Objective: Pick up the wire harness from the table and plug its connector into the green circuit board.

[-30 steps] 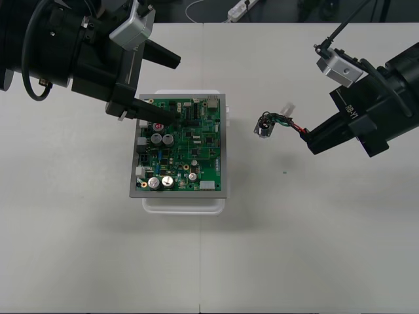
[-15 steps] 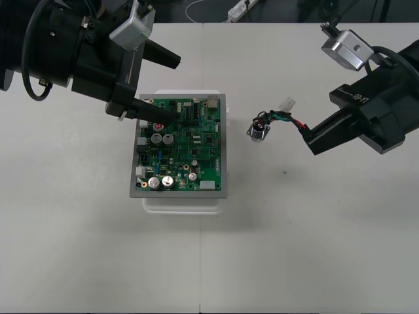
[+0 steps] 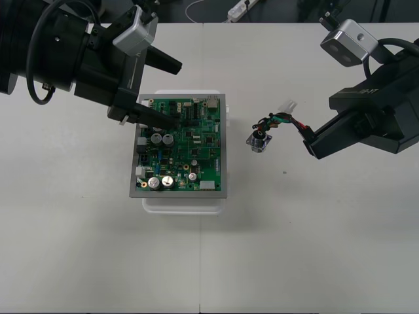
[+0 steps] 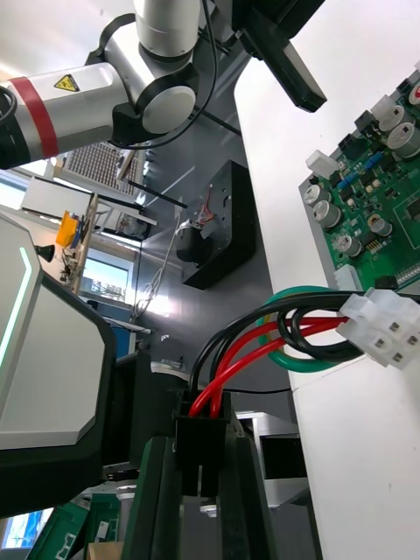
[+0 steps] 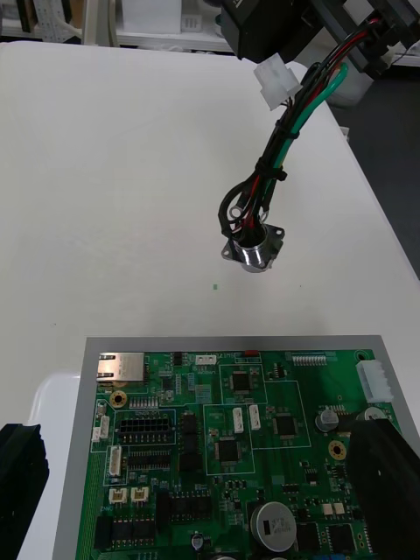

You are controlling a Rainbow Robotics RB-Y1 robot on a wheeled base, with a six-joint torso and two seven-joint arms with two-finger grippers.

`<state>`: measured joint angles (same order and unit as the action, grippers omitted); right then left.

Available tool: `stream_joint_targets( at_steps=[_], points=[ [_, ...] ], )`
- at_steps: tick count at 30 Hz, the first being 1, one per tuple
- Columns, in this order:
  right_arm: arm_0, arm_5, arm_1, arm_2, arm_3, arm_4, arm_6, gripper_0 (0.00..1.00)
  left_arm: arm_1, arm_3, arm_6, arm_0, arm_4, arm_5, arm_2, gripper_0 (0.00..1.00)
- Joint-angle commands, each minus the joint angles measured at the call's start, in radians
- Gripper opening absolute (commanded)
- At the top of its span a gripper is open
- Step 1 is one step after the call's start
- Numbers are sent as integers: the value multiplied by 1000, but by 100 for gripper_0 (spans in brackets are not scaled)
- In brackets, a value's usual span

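**The right gripper (image 3: 306, 139) holds the wire harness (image 3: 275, 123) beside the green circuit board (image 3: 180, 154)**

It is clamped on the black plug (image 4: 199, 442). Red, black and green wires loop from there toward the board and end in the metal socket (image 3: 257, 140), near the board's right edge but apart from it. The left gripper (image 3: 169, 91) is spread wide over the board's far left corner.

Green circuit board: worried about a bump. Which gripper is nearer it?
Left. The left gripper is open, partly over the board; the right gripper, shut on the wire harness, stands apart, to its right.
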<state>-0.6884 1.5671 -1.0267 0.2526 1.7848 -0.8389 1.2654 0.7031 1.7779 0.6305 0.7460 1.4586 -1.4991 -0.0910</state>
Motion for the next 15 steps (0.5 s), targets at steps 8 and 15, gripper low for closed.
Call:
stream_joint_targets(
  at_steps=[8, 15],
  points=[
    [23, 4, -47, -33, 8, 96, 23, 0, 12, -54, 49, 39, -124, -72, 50, 100],
    [26, 4, -42, -33, 5, 156, 97, 0, 56, -55, 37, 38, -216, -72, 50, 100]
  ],
)
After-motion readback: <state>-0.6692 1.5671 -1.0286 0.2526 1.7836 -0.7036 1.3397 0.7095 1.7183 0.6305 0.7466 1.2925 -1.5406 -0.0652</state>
